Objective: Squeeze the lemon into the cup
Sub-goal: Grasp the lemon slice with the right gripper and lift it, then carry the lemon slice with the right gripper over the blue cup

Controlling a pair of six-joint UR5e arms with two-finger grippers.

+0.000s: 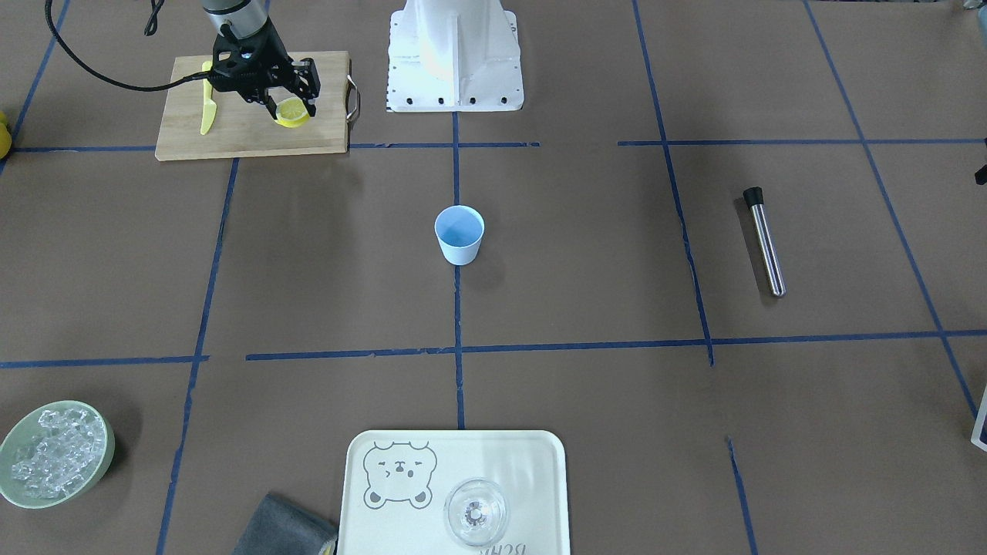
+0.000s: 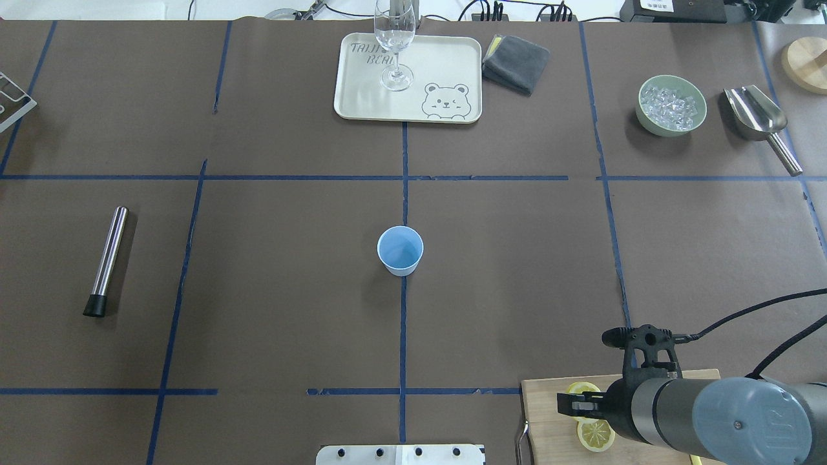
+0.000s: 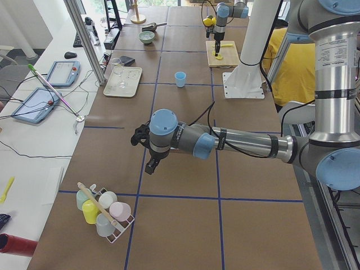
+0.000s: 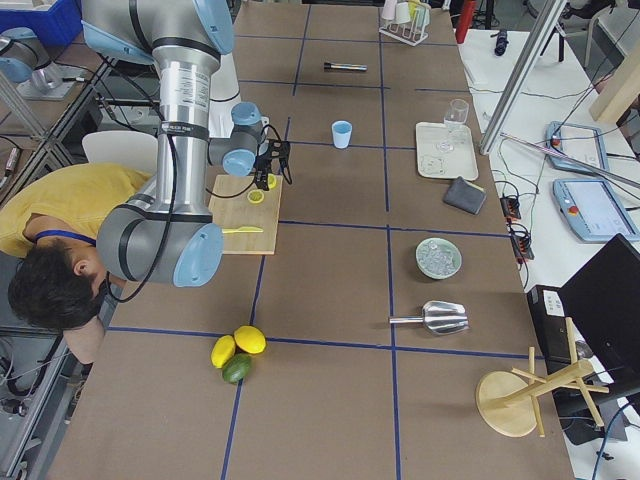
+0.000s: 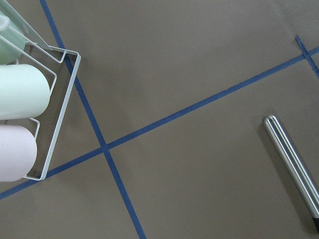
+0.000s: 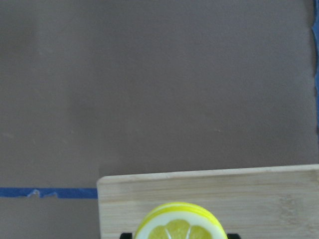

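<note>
The lemon [image 1: 292, 115] is a thick yellow piece held just above the wooden cutting board [image 1: 231, 131]. My right gripper [image 1: 293, 106] is shut on the lemon, one finger on each side. The right wrist view shows its pale cut face [image 6: 180, 226] at the bottom edge between two black fingertips. Overhead, the lemon [image 2: 581, 388] is partly hidden by the right gripper [image 2: 578, 405]. The light-blue cup [image 1: 459, 233] stands upright and empty at the table's centre [image 2: 400, 250], far from the board. My left gripper [image 3: 152, 164] shows only in the exterior left view, and I cannot tell its state.
A thin lemon slice [image 2: 596, 435] and a yellow knife [image 1: 207, 108] lie on the board. A steel tube [image 2: 107, 259] lies on my left side. A tray [image 2: 362, 97] with a glass [image 2: 395, 45], a grey cloth [image 2: 515, 61], an ice bowl [image 2: 670, 105] and a scoop [image 2: 759, 119] stand along the far edge.
</note>
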